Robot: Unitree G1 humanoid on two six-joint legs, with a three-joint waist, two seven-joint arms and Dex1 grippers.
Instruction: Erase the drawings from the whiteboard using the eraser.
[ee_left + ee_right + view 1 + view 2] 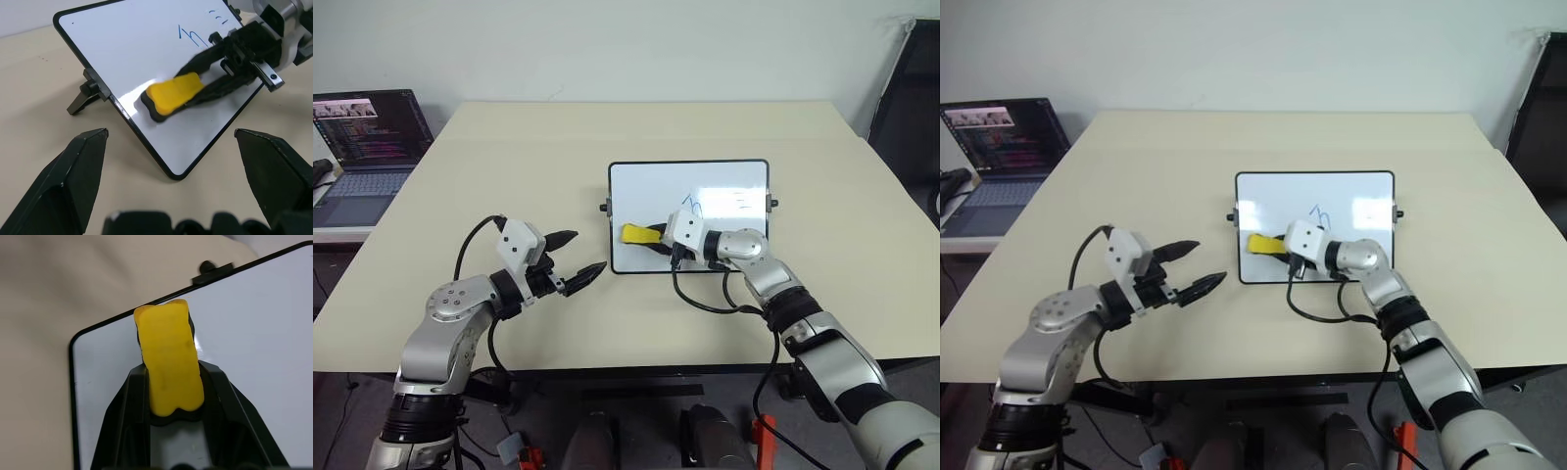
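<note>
yellow eraser (174, 94) sits clamped in the right pincer (651, 238), flat on the whiteboard (651, 186) so it can wipe; drawings (191, 35) lie just behind it; left pincer (572, 259) waits spread, nearby

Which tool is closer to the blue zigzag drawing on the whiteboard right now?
Right. The right tool is over the whiteboard, holding the eraser just beside the blue zigzag drawing. The left tool hangs open over the table, off the board's near left corner.
</note>
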